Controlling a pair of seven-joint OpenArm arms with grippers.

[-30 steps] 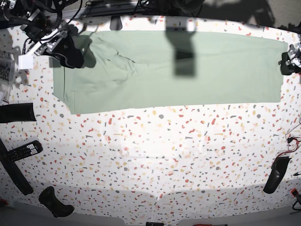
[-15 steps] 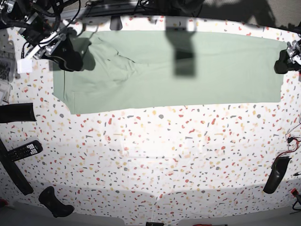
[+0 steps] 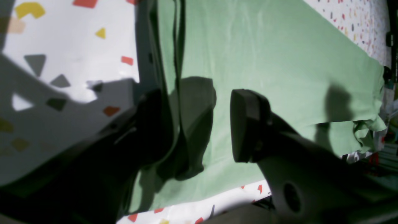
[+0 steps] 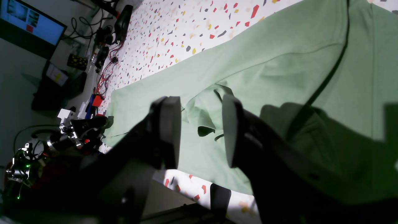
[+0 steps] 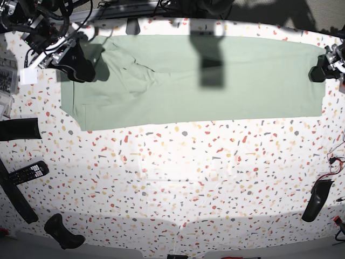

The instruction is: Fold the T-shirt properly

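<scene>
While the front of the speckled table (image 5: 178,178) lies bare, the T-shirt (image 5: 215,81) stretches as a long band across its far side, folded lengthwise and rumpled near the collar end. The right gripper (image 4: 200,130) hovers over that rumpled end with jaws apart and nothing between them. The left gripper (image 3: 199,124), likewise agape, straddles the hem edge at the other end. A good next fold probably needs both pinching all layers squarely and lifting together so the edges stay aligned.
</scene>
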